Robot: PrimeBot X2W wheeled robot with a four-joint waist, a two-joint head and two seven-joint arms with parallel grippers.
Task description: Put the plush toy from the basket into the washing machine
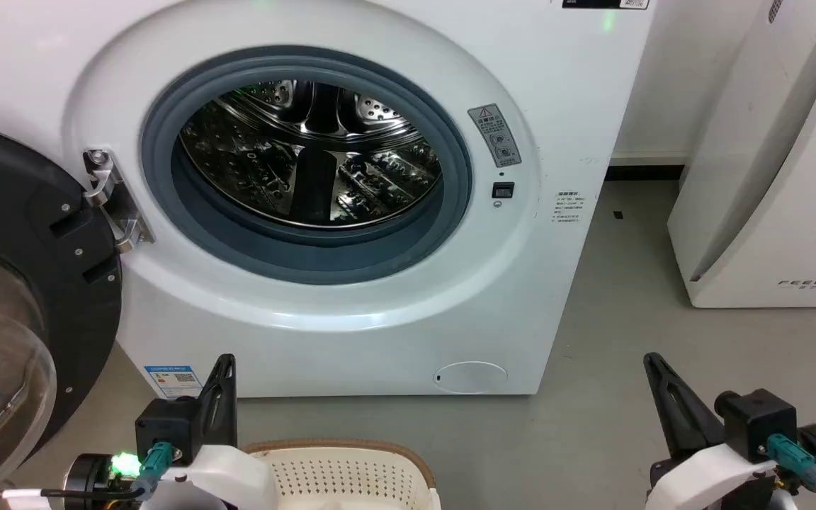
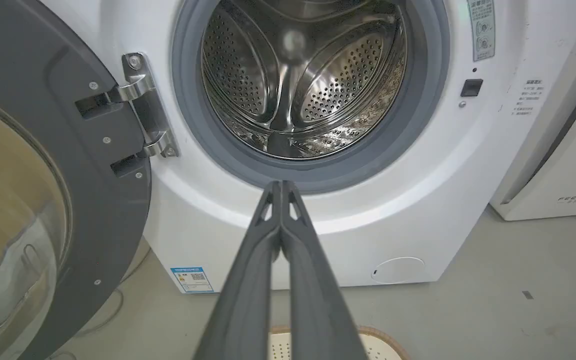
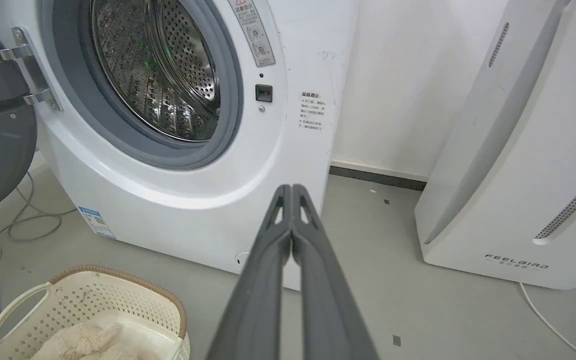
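Note:
The white washing machine (image 1: 351, 312) stands in front of me with its dark round door (image 1: 18, 297) swung open to the left and the steel drum (image 1: 312, 152) bare inside. The cream perforated basket (image 1: 341, 471) sits on the floor at the bottom of the head view, between my arms. In the right wrist view the basket (image 3: 93, 305) holds the shaggy cream plush toy (image 3: 83, 342), partly cut off by the frame. My left gripper (image 1: 225, 363) and right gripper (image 1: 651, 360) are both shut on nothing, raised above the floor; their tips (image 2: 281, 184) (image 3: 292, 187) point at the machine.
A white FEELBAIR appliance (image 1: 769, 184) stands to the right of the washer, with a white cord (image 3: 543, 317) on the grey floor. Loose cables (image 3: 23, 225) lie on the floor under the open door. A strip of bare floor (image 1: 613, 312) separates the two appliances.

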